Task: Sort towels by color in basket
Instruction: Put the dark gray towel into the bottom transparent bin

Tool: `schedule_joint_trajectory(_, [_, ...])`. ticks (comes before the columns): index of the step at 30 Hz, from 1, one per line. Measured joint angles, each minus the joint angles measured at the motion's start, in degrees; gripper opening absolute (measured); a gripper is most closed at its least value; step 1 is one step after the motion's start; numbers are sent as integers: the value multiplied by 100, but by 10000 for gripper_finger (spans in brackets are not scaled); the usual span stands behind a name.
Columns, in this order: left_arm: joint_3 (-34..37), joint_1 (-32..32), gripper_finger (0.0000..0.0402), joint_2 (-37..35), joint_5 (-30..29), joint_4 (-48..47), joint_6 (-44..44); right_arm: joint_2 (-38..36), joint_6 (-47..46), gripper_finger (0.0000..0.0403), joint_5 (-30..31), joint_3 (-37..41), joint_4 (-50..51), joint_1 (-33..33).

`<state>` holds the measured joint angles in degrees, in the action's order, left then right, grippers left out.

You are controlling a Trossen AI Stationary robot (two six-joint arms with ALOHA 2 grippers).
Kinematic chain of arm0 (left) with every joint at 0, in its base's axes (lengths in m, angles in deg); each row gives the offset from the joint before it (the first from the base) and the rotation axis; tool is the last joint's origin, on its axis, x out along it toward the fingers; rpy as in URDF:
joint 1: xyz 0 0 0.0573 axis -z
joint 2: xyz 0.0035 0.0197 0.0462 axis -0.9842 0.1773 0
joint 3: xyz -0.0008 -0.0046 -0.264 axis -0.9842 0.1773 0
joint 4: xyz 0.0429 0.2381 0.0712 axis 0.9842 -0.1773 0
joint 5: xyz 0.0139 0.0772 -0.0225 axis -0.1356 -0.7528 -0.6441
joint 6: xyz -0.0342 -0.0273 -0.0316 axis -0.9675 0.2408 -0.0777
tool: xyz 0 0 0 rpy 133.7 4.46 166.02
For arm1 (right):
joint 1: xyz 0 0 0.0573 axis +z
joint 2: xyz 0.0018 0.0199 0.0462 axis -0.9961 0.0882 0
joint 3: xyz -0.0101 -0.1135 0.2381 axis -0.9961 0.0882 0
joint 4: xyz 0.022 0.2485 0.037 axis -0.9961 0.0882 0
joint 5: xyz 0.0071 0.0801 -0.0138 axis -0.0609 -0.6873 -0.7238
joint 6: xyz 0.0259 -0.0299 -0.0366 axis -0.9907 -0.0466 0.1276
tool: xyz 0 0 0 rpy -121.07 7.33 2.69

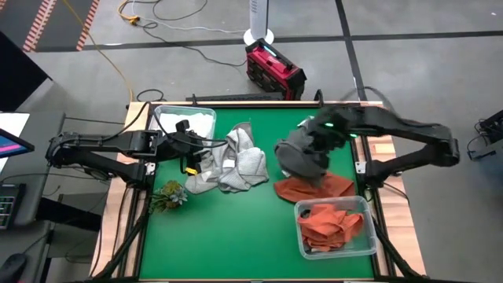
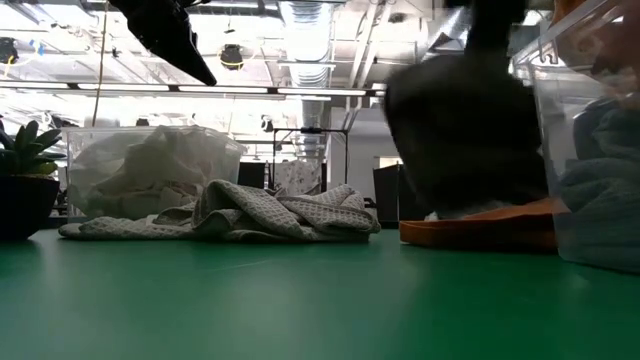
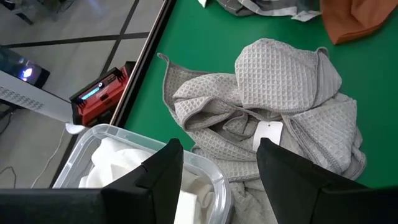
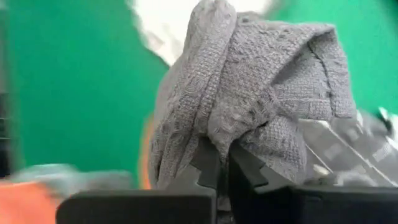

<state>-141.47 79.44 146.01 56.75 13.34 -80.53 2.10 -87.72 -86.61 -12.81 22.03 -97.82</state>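
Dark grey towel [image 1: 302, 154] hangs pinched in my right end effector [image 4: 219, 163], lifted off the surface at two o'clock to clear the rust towel [image 1: 314, 187] beneath; my left end effector [image 3: 217, 163] waits parted.

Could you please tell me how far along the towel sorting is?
Done: white towels sit in one bin, orange ones in another. In hand: the right gripper holds a dark grey towel. Left: the light grey towels and one orange towel on the table; the left gripper is open.
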Motion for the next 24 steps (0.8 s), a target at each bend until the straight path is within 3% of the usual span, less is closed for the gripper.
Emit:
schedule_joint_trajectory(4, [0, -1, 196, 0, 0, 2, 11, -770, -475, 34, 74, -392, -491, 909])
schedule_joint_trajectory(9, [0, 0, 196, 0, 0, 2, 10, -1553, -507, 35, 144, -498, -1817, 2249])
schedule_joint_trajectory(14, [0, 0, 196, 0, 0, 1, -7, -1729, -512, 35, 811, -505, -2320, 3540])
schedule_joint_trajectory(18, [0, -1, 196, 0, 0, -83, -86, -1521, -1374, 35, 1214, -504, -1623, 4383])
schedule_joint_trajectory(24, [0, 0, 196, 0, 0, -210, -109, -951, -4134, 34, 1471, -494, 459, 5241])
